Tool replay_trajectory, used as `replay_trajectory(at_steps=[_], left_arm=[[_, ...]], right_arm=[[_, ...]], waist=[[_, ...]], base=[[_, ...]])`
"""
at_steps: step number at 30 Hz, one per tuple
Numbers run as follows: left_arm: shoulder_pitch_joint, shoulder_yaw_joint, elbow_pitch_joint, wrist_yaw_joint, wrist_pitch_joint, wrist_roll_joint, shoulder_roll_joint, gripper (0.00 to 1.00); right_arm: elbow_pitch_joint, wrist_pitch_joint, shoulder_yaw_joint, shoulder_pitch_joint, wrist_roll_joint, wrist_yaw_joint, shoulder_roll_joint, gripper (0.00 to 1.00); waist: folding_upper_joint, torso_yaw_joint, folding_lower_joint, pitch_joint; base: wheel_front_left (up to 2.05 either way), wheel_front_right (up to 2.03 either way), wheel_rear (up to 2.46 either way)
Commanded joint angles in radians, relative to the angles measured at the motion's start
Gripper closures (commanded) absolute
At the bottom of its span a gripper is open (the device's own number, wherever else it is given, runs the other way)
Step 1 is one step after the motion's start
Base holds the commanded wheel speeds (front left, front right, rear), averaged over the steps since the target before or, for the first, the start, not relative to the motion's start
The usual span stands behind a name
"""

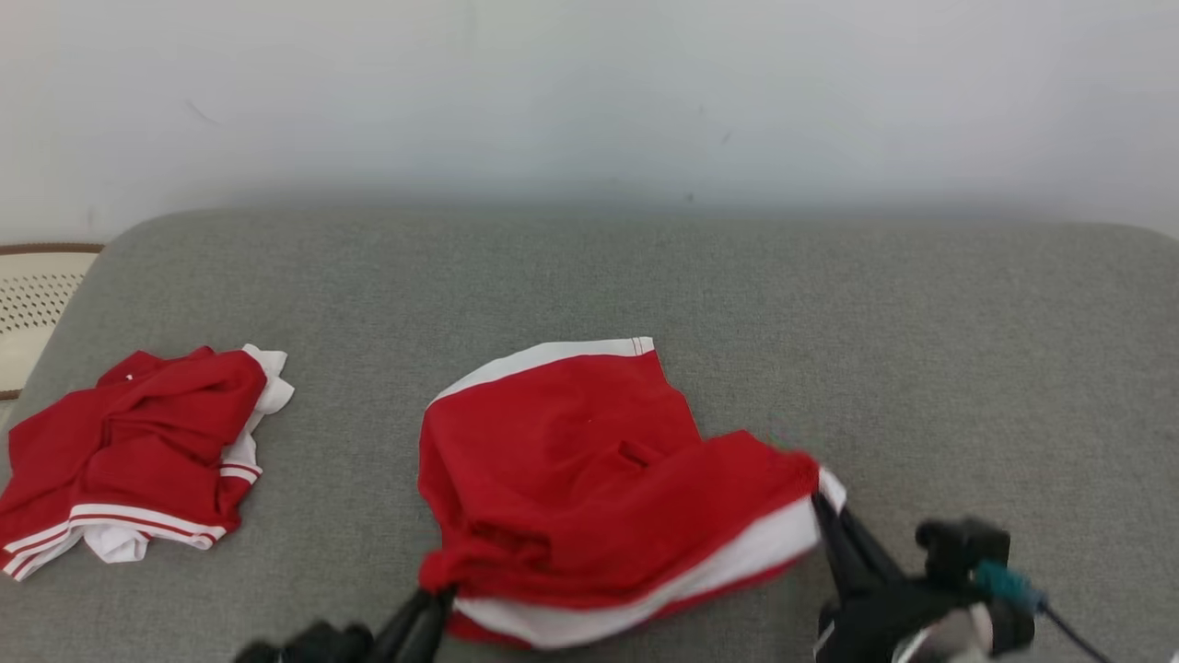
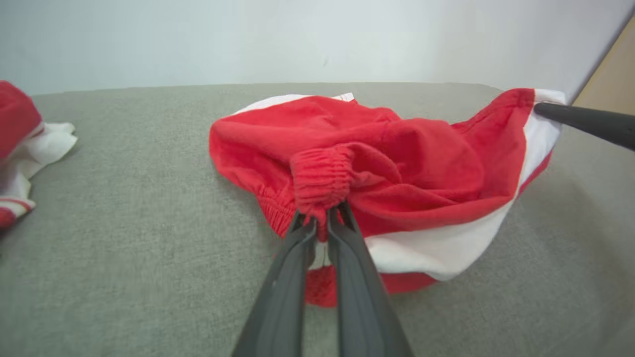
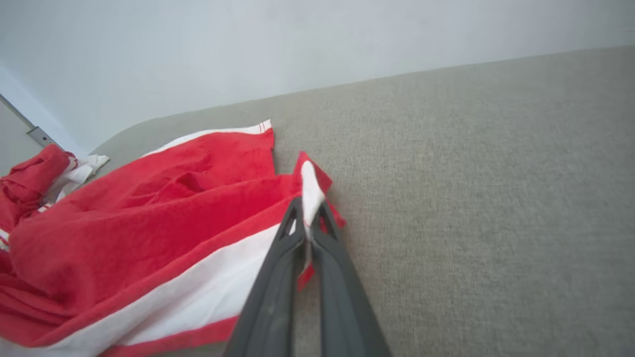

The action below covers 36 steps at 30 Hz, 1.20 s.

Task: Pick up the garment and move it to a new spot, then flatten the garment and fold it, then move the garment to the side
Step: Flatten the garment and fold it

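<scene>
The garment (image 1: 589, 460) is a pair of red shorts with white side bands, bunched on the grey cushion (image 1: 829, 322) near its front edge. My left gripper (image 1: 440, 591) is shut on the gathered red waistband (image 2: 320, 181) at the garment's lower left. My right gripper (image 1: 818, 502) is shut on the white-edged corner (image 3: 308, 188) at its right end. Between the two grips the cloth hangs slightly raised and stretched. The right gripper's finger (image 2: 585, 121) shows at the garment's right tip in the left wrist view.
A second crumpled red and white garment (image 1: 138, 451) lies at the cushion's left end. A pale perforated surface (image 1: 32, 304) stands beyond the left edge. A white wall (image 1: 589, 92) rises behind. The cushion stretches bare to the right and behind.
</scene>
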Motion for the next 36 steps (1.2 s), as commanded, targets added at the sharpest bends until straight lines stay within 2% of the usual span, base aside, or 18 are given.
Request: replay_trajectory(at_steps=[1, 8, 15, 20, 25, 30, 34, 36], left_arm=[[-0.033, -0.001, -0.003, 0.002, -0.003, 0.008, 0.018, 1.0], [-0.363, -0.075, 0.001, 0.002, 0.052, -0.078, 0.154, 1.0], [-0.782, -0.144, 0.052, 0.002, 0.146, -0.258, 0.284, 1.0], [-1.073, -0.204, 0.137, 0.002, 0.216, -0.337, 0.327, 1.0], [-1.345, -0.219, 0.269, 0.002, 0.246, -0.407, 0.324, 1.0], [-1.592, -0.288, 0.375, 0.002, 0.227, -0.416, 0.28, 1.0], [-1.681, -0.303, 0.425, 0.001, 0.122, -0.422, 0.235, 1.0], [-1.69, -0.32, 0.435, 0.001, 0.104, -0.418, 0.229, 1.0]], right_arm=[[-0.013, 0.004, 0.003, -0.036, 0.011, 0.001, -0.009, 1.0], [-0.009, 0.033, 0.05, -0.317, 0.075, 0.001, -0.02, 1.0], [0.14, 0.033, 0.056, -0.724, 0.196, 0.001, -0.01, 1.0], [0.273, 0.067, 0.011, -1.009, 0.353, 0.001, 0.022, 1.0], [0.421, 0.043, -0.013, -1.276, 0.387, 0.001, 0.034, 1.0], [0.553, -0.033, -0.017, -1.513, 0.353, 0.001, 0.02, 1.0], [0.584, -0.106, 0.002, -1.588, 0.315, 0.001, 0.014, 1.0], [0.583, -0.115, 0.013, -1.591, 0.309, 0.001, 0.018, 1.0]], waist=[[0.0, -0.009, 0.0001, 0.014], [0.0, -0.043, 0.0001, 0.12], [0.0, -0.082, 0.0001, 0.261], [0.0, -0.103, 0.0001, 0.365], [0.0, -0.126, 0.0001, 0.445], [0.0, -0.134, 0.0001, 0.511], [0.0, -0.134, 0.0001, 0.523], [0.0, -0.135, 0.0001, 0.526]], base=[[0.0, 0.0, 0.0], [0.0, 0.0, 0.0], [0.0, 0.0, 0.0], [0.0, 0.0, 0.0], [0.0, 0.0, 0.0], [0.0, 0.0, 0.0], [0.0, 0.0, 0.0], [0.0, 0.0, 0.0]])
